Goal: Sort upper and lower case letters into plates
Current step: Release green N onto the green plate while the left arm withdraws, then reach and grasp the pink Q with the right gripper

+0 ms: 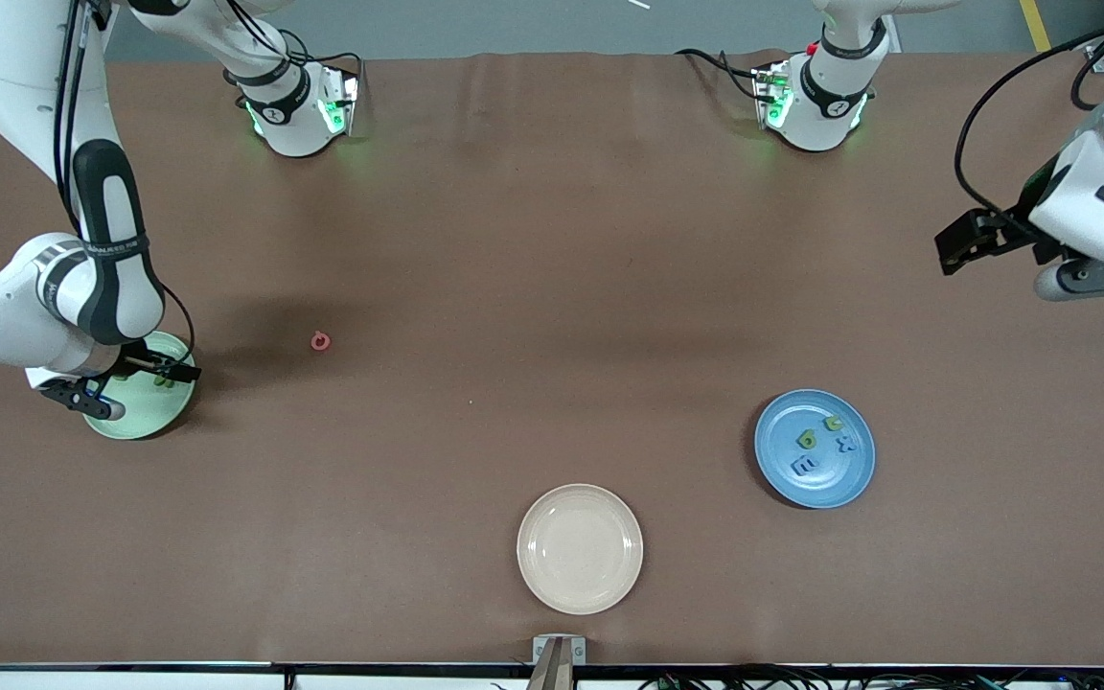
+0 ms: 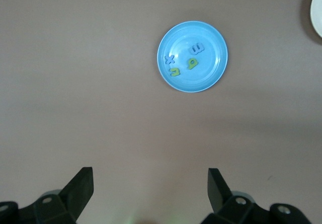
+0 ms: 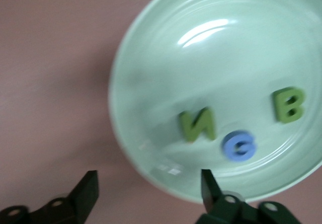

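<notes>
The pale green plate [image 1: 161, 419] lies at the right arm's end of the table. In the right wrist view [image 3: 151, 73] it holds a green N [image 3: 197, 125], a blue G [image 3: 239, 146] and a green B [image 3: 288, 104]. My right gripper [image 1: 126, 383] is open and empty, just above this plate's edge [image 3: 148, 189]. The medium blue plate [image 1: 849, 479] holds several letters, green and blue; it also shows in the left wrist view [image 2: 211, 38]. A pinkish red letter [image 1: 320, 340] lies alone on the table. My left gripper [image 1: 969, 240] is open and empty, raised over bare table [image 2: 151, 186].
A cream-beige plate [image 1: 580, 548] with nothing in it lies near the front edge, between the two coloured plates; its rim shows in the left wrist view [image 2: 318, 7]. The brown table cover spreads wide around the red letter. A small bracket [image 1: 558, 652] sits at the front edge.
</notes>
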`<state>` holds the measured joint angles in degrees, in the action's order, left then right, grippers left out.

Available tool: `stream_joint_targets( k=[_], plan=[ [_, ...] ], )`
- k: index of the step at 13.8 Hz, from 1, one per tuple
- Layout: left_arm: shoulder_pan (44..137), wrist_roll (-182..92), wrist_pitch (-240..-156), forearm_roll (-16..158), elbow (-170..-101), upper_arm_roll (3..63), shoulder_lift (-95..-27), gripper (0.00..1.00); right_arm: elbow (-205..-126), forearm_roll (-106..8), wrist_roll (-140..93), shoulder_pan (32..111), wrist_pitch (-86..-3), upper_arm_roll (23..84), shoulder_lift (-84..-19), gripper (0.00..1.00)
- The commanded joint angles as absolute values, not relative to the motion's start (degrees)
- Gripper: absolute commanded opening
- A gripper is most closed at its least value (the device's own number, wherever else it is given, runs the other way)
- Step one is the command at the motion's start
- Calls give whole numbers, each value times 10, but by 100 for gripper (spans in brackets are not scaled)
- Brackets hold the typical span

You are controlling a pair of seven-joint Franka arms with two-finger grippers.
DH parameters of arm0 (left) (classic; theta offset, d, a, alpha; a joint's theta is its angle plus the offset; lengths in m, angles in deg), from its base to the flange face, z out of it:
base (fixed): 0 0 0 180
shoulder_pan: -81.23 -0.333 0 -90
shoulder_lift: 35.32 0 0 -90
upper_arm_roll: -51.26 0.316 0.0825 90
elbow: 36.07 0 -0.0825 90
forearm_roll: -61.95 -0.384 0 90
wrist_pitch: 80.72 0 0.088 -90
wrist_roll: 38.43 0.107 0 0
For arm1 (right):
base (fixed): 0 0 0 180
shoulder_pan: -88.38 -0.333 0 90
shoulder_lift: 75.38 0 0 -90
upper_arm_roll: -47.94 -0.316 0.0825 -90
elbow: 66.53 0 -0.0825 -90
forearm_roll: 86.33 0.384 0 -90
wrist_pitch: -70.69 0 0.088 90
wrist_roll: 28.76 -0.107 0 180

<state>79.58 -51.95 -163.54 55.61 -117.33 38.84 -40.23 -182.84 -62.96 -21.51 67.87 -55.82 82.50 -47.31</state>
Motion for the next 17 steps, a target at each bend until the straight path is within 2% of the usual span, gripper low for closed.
stream_joint_targets(
  k=[1, 3, 6, 10, 14, 17],
  plan=[
    [808, -499, -1660, 575, -1249, 411, -345, 100, -1848, -632, -233, 638, -514, 827, -529, 100],
    [805, -475, -1664, 630, -1260, 445, -334, 100, -1853, -632, -238, 594, -498, 826, -538, 100],
    [803, -468, -1671, 628, -1256, 449, -334, 100, -1875, -629, -295, 518, -512, 825, -542, 100],
    [801, -449, -1674, 628, -1259, 449, -334, 100, -1925, -622, -307, 459, -597, 823, -541, 100],
    [789, -441, -1674, 629, -1259, 448, -333, 100, -1956, -621, -307, 446, -666, 821, -536, 100],
    [789, -438, -1675, 629, -1260, 448, -333, 100, -1959, -621, -307, 444, -683, 821, -529, 100]
  ],
)
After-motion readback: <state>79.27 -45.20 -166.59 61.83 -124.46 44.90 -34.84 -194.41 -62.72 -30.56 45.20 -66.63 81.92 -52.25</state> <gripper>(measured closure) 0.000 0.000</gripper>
